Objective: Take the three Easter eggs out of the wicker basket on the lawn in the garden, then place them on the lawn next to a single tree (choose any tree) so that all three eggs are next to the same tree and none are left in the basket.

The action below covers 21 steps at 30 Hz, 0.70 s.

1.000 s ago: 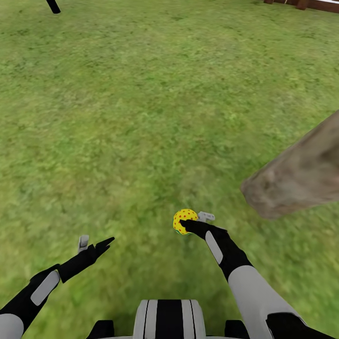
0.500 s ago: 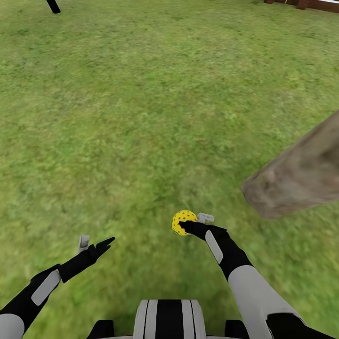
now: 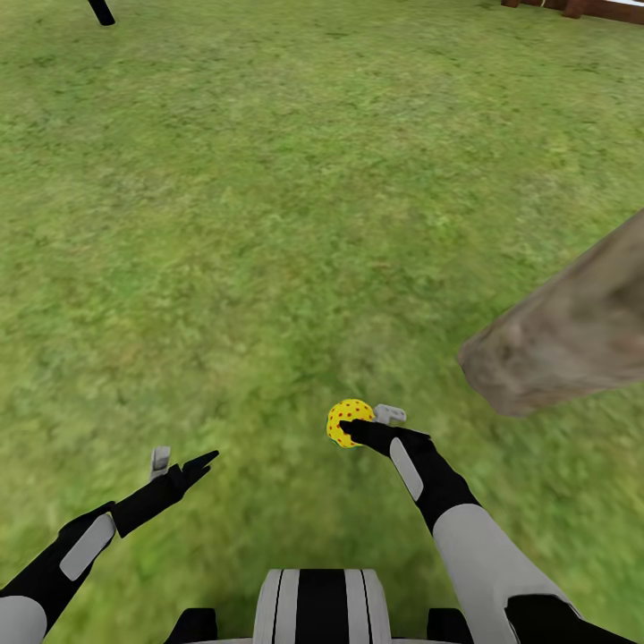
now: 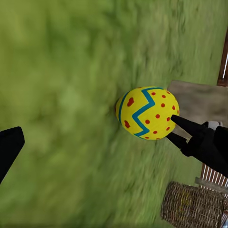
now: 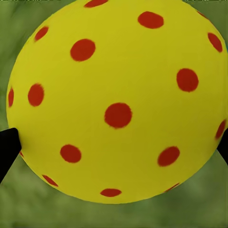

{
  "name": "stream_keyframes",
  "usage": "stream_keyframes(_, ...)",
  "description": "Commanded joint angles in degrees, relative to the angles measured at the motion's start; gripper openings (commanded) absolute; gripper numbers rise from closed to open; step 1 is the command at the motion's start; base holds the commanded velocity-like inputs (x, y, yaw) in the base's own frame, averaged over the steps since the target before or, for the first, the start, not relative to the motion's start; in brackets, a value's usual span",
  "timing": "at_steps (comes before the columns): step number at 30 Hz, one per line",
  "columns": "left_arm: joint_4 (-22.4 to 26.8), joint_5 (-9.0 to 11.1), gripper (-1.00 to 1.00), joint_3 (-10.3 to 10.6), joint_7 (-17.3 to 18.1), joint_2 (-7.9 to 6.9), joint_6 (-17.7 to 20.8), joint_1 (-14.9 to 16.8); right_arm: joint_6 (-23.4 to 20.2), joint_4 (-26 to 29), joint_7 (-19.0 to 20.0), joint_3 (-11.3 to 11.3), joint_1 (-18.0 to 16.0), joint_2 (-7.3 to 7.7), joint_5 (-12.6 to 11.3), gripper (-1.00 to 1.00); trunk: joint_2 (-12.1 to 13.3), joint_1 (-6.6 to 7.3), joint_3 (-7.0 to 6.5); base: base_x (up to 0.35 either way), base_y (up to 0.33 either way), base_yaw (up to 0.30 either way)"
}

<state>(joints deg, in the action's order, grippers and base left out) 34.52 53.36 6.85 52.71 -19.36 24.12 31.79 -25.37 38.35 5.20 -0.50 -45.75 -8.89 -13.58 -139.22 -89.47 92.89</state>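
Plenty of open room here: the lawn (image 3: 268, 206) runs wide and bare ahead of the robot and off to its left. The main thing crowding the space is the tree (image 3: 563, 335), its thick grey-brown trunk coming in from the right edge of the head view, with the base sitting ahead and to the right of the right arm. Way off at the far edges there's a dark thin stem (image 3: 100, 11) at the top left and some reddish-brown woodwork (image 3: 581, 7) at the top right.

The right gripper (image 3: 358, 427) is pinching an Easter egg (image 3: 349, 420), yellow with red dots, held low over the grass a little way short of the trunk. In the right wrist view the egg (image 5: 116, 99) bulges between the two black fingertips (image 5: 7, 147), one at each side and both touching it. From the left wrist view you can see the blue-green zigzag band on the egg (image 4: 147, 113) and the right gripper's dark fingers (image 4: 190, 133) clamped on its side.

The left gripper (image 3: 183, 465) is spread apart with nothing in it, hovering over bare grass well to the left of the egg.

The wicker basket (image 4: 192, 206) shows in the left wrist view, standing on the grass beyond the right gripper; can't tell what's inside.

No writing or labels readable anywhere.
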Motion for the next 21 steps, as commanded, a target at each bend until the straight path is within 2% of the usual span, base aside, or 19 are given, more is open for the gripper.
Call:
stream_keyframes(1, 0.0, 0.6, 1.0, 0.3, 0.0, -0.06, 0.5, 0.0, -0.4, 0.1, -0.2, 0.1, 0.0, 0.01, 0.6, 1.0, 0.0, -0.01, 0.04, 0.0, 0.0, 0.0)
stream_keyframes(5, 0.0, 0.6, 1.0, 0.3, 0.0, 0.07, 0.4, 0.0, -3.8, 2.8, -0.2, 1.0, 0.0, 0.01, 0.6, 1.0, 0.0, -0.01, 0.04, 0.0, 0.0, 0.0)
stream_keyframes(12, 0.0, 0.6, 1.0, 0.3, 0.0, 0.11, 0.3, 0.0, -7.6, 5.1, -0.2, 1.0, 0.0, 0.01, 0.6, 1.0, 0.0, -0.01, 0.04, 0.0, 0.0, 0.0)
stream_keyframes(19, 0.0, 0.6, 1.0, 0.3, 0.0, 0.17, 0.2, 0.0, -8.2, 5.9, -0.2, 1.0, 0.0, 0.01, 0.5, 1.0, 0.0, -0.01, 0.04, 0.0, 0.0, 0.0)
stream_keyframes(21, 0.0, 0.6, 1.0, 0.3, 0.0, 0.19, 0.2, 0.0, -9.8, 6.6, -0.2, 1.0, 0.0, 0.01, 0.5, 1.0, 0.0, -0.01, 0.04, 0.0, 0.0, 0.0)
